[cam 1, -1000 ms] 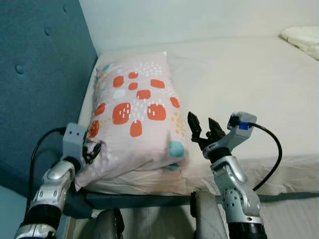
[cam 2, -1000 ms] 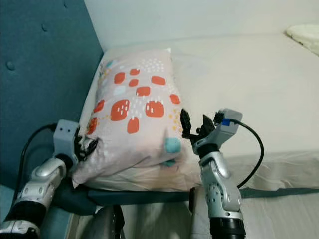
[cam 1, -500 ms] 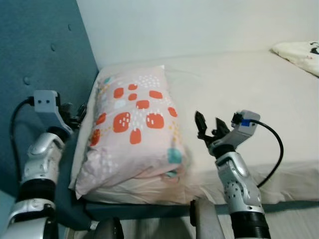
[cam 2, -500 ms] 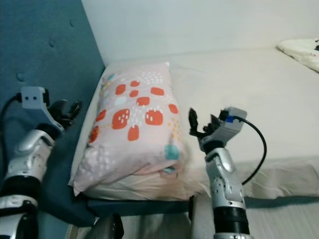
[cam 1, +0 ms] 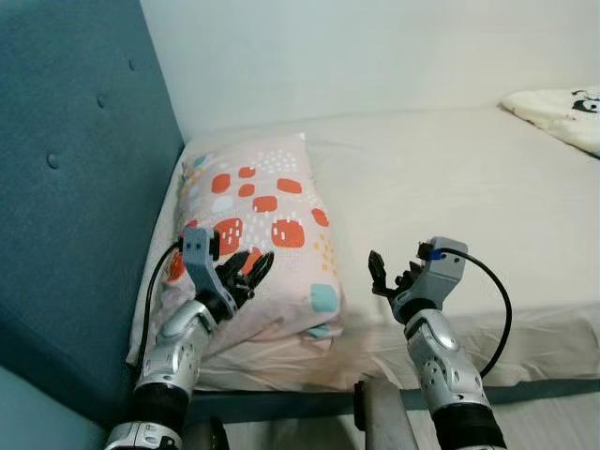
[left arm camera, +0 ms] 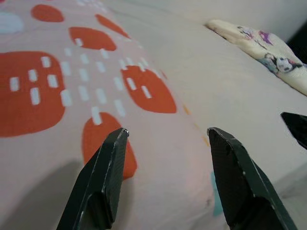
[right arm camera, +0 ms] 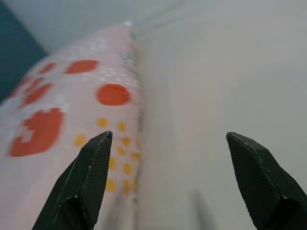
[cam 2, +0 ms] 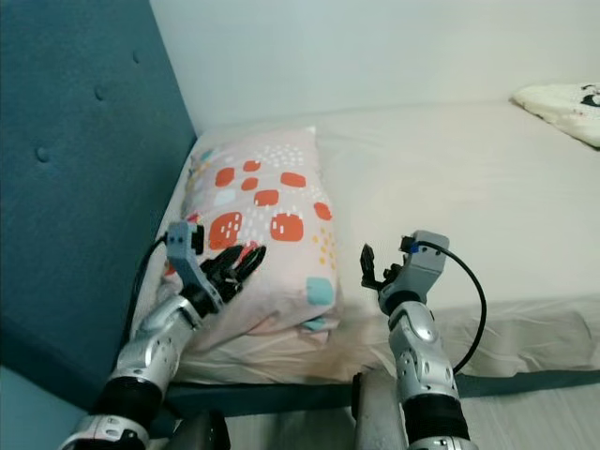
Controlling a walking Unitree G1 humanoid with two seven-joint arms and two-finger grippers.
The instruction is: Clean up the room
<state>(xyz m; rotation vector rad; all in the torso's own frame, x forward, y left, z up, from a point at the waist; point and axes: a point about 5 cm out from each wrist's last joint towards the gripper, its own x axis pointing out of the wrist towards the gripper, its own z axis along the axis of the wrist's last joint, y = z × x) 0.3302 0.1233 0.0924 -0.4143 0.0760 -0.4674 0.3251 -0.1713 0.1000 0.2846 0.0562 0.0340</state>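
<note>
Writing: no brand, label or readable lettering can be made out on anything in view.
Pillow: a soft rectangular pale-pink fabric pillow [cam 1: 251, 239] printed with rounded orange-red patches flecked with small white dashes, clusters of white dots, small yellow dots and a few teal squares near its corners.
Pillow position: it lies flat at the head end of the cream-sheeted mattress [cam 1: 441, 178], its long side running along the dark teal tufted upholstered headboard [cam 1: 75, 187], its near end by the mattress front edge.
Pillow condition: the near end looks rumpled, with the cover folded under at the front corner.
Left gripper: the left gripper [cam 1: 242, 272] sits over the near left part of the pillow, fingers spread fairly wide with nothing between them; in the left wrist view the fingertips [left arm camera: 117, 139] hover just above an orange patch, and whether they touch the fabric cannot be told.
Right gripper: the right gripper [cam 1: 391, 274] is over the bare sheet just beside the pillow's right edge, fingers splayed wide apart and empty; its wrist view looks along the gap between pillow and mattress.
Far corner: a cream patterned cloth with small dark cartoon figures [cam 1: 558, 108] lies on the mattress, well apart from the pillow.
Wall: a plain pale wall [cam 1: 356, 52] behind the bed.
</note>
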